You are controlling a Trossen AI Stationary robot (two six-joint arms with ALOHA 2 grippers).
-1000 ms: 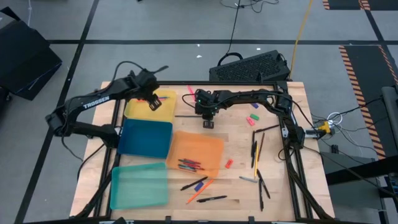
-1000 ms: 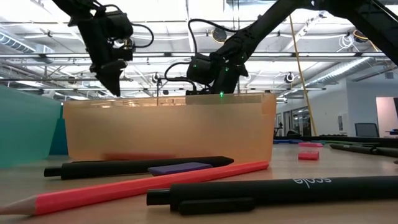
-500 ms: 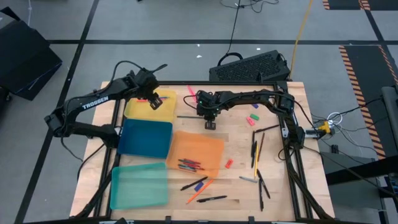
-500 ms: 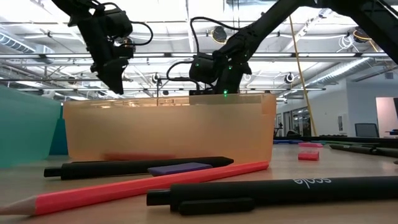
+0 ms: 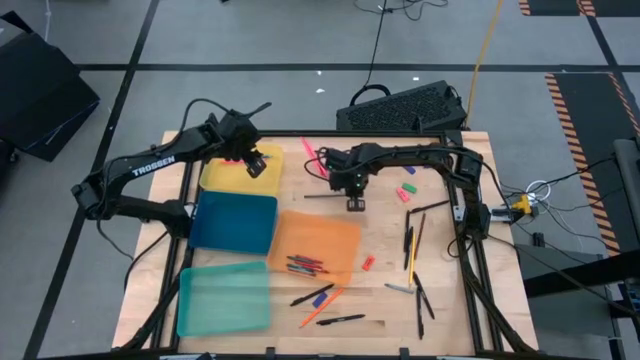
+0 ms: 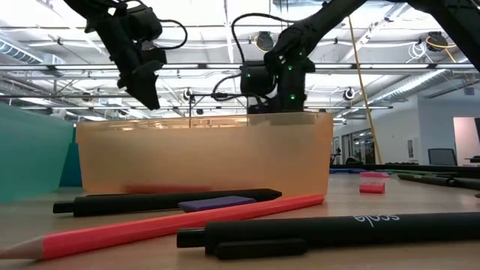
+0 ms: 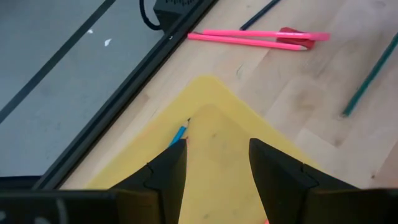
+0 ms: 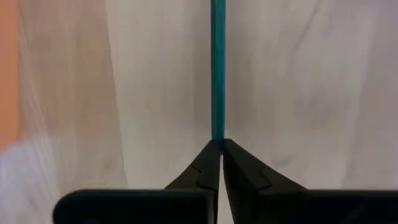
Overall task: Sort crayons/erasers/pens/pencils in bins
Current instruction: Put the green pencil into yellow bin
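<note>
Left gripper: hung over the yellow bin, jaws apart, holding nothing.
Right gripper: above the wood table, jaws pinched tight on one end of a teal pencil.
Orange bin: some sticks lay inside.
Arm writing: "TROSSEN" on the left arm.
Pen writing: a black pen up front had pale letters I could not read for sure.
</note>
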